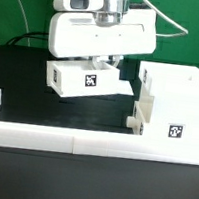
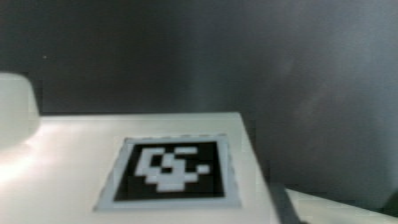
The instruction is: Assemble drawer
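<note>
I am holding a small white plastic tagged tray point(image 1: 87, 79) aloft in the gripper point(image 1: 95, 59), jaws closed on it, beside the large white boxy shell point(image 1: 172, 115); any tilt risks jamming at the shell's opening.

Free room and obstacles, bench point(image 1: 26, 104):

- Dark bench surface toward the exterior view's left: open and unoccupied, passable.
- Gripper point(image 1: 92, 64) with small tagged tray point(image 1: 87, 79) in its fingers: fills the middle, raised off the bench; room passes beneath it.
- Large boxy shell point(image 1: 175, 105): blocks the exterior view's right; a narrow gap separates it from the tray.
- Second knobbed tray point(image 1: 138, 120): against the shell's near side.
- Low white border wall point(image 1: 43, 136): bars the front edge.
</note>
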### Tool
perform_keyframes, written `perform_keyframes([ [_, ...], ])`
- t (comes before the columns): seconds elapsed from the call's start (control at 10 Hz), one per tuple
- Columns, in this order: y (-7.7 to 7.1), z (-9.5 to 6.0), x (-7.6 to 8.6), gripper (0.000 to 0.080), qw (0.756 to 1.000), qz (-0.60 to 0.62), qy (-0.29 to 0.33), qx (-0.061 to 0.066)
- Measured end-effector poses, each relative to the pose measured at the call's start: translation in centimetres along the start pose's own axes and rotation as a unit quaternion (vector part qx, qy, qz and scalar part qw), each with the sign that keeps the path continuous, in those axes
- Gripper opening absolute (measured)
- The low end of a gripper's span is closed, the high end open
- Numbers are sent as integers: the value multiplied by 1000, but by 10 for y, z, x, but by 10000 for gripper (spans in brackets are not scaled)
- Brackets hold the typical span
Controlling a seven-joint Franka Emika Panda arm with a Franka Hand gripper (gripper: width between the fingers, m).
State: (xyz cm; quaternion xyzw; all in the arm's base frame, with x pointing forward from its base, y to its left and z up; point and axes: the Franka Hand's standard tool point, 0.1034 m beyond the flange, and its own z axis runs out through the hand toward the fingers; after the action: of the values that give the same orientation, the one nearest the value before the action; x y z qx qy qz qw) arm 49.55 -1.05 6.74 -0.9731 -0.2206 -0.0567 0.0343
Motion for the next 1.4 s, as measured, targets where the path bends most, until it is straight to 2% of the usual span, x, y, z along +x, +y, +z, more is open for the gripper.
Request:
perform_keyframes([
  [0.2,8,6,-8,42,994,-108,-7,4],
  [0.5,21,3,5,42,970,-243,-16,12],
  [0.6,23,2,10,42,962,-272,-17,10],
  [0.8,26,2,10,42,939,-344,-22,10],
  [0.9,26,3,10,42,935,-354,-22,10],
  [1.3,29,5,8,42,879,-477,-29,10],
  [1.4,30,5,13,42,861,-508,-32,9],
])
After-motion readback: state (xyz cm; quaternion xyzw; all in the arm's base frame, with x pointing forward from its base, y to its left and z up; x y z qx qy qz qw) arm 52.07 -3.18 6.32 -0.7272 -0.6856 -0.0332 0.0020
